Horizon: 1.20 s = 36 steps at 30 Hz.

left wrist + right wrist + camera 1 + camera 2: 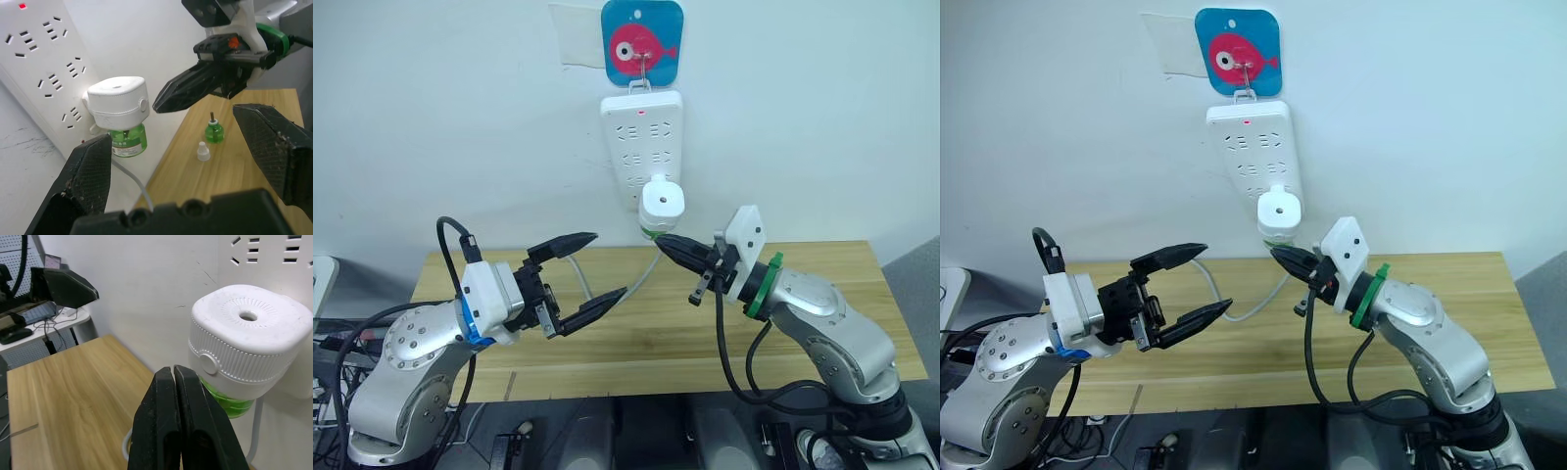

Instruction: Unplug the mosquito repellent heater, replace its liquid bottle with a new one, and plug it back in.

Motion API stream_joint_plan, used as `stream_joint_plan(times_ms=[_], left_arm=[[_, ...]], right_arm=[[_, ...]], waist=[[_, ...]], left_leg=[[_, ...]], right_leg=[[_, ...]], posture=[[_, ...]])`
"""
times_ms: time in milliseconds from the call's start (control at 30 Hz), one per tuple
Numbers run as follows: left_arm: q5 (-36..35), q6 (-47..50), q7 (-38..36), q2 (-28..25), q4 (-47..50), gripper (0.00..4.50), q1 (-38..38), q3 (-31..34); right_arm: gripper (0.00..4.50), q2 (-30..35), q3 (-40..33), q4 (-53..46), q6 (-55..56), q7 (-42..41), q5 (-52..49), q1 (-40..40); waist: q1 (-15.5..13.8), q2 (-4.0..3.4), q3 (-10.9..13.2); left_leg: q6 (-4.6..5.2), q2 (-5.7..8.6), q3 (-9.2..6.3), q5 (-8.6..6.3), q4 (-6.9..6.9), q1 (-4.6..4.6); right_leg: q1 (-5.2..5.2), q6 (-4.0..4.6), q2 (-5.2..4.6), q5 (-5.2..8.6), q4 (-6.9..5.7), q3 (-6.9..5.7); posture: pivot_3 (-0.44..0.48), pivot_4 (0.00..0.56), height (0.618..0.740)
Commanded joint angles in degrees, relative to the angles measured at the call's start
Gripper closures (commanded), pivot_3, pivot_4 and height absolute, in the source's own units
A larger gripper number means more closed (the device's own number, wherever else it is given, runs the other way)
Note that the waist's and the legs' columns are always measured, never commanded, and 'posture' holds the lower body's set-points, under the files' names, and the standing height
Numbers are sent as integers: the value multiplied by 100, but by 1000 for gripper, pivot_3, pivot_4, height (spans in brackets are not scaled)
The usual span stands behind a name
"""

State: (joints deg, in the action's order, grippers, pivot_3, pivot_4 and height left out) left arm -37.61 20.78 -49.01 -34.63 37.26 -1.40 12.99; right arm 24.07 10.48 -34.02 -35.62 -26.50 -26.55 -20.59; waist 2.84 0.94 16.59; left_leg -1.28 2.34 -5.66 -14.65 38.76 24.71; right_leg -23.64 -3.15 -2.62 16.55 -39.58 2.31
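Black fingers of my left gripper (587, 269) are spread wide and hold nothing, raised above the wooden table (822, 323). Further right, the mosquito repellent heater (662, 206) sits plugged into the white power strip (641, 137) on the wall, its green bottle (128, 142) underneath. My right gripper (658, 240) is pressed closed and empty, its tip just beside the heater's base.

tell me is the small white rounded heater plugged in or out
Plugged in: the small white rounded heater sits on the long white power strip, green bottle attached.
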Motion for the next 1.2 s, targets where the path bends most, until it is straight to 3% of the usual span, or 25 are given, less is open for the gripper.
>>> stream_joint_plan(times_ms=[33, 1000, 1200], left_arm=[[-96, -60, 103, 2, 75, 0, -82, -34], [-117, -71, 213, 8, -59, 0, -132, -289], [-92, 176, 381, -125, -267, 0, -111, -136]], right_arm=[[4431, -90, -71, -57, 140, 53, 110, -55], [4431, -517, -484, 196, -10, 538, 342, -184], [4286, 144, -514, -258, -96, -412, -188, 242]], waist=[[1, 0, 0], [27, 0, 1], [4, -1, 1]], left_leg=[[0, 0, 1, 0, 0, 0], [9, 0, 0, -5, 1, -4], [10, 2, -4, -5, 0, -6]], right_leg=[[0, 0, 0, 0, 0, 0], [0, 0, 0, 0, -14, 1], [5, 0, 0, 0, -6, -1]], posture=[[1, 272, 740], [-32, 287, 740], [-31, 292, 740]])
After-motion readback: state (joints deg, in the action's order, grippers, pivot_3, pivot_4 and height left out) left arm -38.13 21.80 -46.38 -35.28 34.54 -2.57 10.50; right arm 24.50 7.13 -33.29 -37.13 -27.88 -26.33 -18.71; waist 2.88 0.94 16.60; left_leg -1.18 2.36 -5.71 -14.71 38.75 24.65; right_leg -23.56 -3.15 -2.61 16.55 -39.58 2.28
